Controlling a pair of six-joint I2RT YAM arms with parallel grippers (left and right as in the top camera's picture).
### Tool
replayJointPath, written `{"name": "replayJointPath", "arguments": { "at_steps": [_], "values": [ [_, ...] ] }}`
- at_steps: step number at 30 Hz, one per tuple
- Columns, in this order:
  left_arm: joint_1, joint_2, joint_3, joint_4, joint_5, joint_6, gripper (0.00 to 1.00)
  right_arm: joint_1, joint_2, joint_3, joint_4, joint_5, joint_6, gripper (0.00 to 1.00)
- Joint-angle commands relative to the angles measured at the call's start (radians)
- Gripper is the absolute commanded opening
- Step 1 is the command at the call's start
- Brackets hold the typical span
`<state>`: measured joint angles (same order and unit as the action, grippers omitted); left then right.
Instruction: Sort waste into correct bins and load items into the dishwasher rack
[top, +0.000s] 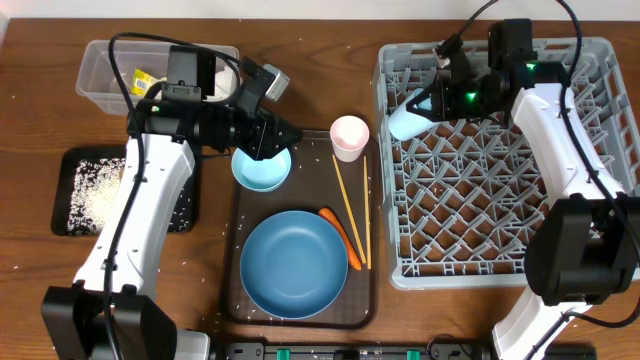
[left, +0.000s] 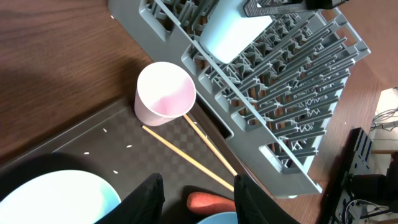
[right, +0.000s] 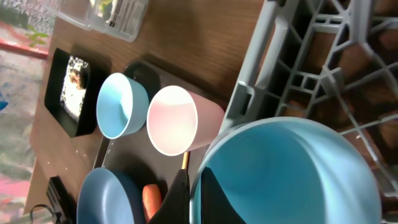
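Note:
My right gripper is shut on the rim of the light-blue cup, one finger inside and one outside. The cup hangs tilted over the back left corner of the grey dishwasher rack. Above the small light-blue bowl my left gripper stands open with nothing between its fingers. On the brown tray are a pink cup, two chopsticks, an orange carrot and the big blue plate.
A clear tub at the back left holds a yellow-green wrapper. In front of it, a black tray holds white rice. No loose grains dot the wood around it.

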<state>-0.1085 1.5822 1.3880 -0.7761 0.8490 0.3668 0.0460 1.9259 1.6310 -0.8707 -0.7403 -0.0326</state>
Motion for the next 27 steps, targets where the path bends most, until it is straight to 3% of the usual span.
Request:
{"name": "replayJointPath", "arguments": {
  "at_steps": [1, 4, 6, 8, 10, 13, 20, 27],
  "values": [
    [-0.002, -0.011, 0.020, -0.001, -0.005, 0.006, 0.38, -0.003, 0.010, -0.007, -0.024, 0.033, 0.013, 0.09],
    [-0.002, -0.011, 0.020, -0.001, -0.005, 0.006, 0.38, -0.002, 0.010, -0.007, -0.059, 0.079, 0.013, 0.23],
    [-0.002, -0.011, 0.020, -0.001, -0.005, 0.006, 0.38, 0.003, 0.010, -0.008, -0.066, 0.090, 0.009, 0.24],
    [-0.002, -0.011, 0.020, -0.001, -0.005, 0.006, 0.38, 0.007, 0.010, -0.008, -0.064, 0.090, 0.009, 0.18],
    [-0.002, -0.011, 0.020, -0.002, -0.005, 0.006, 0.38, 0.010, 0.010, -0.008, -0.056, 0.089, 0.010, 0.01],
    [-0.002, -0.011, 0.020, -0.005, -0.005, 0.006, 0.38, 0.007, 0.010, -0.008, -0.036, 0.038, 0.010, 0.01],
    [-0.002, -0.011, 0.020, -0.009, -0.005, 0.006, 0.38, -0.081, -0.011, -0.008, 0.023, -0.292, 0.008, 0.01],
    [-0.002, -0.011, 0.020, -0.008, -0.005, 0.006, 0.38, -0.211, -0.009, -0.009, 0.015, -0.592, -0.080, 0.01]
  ]
}}
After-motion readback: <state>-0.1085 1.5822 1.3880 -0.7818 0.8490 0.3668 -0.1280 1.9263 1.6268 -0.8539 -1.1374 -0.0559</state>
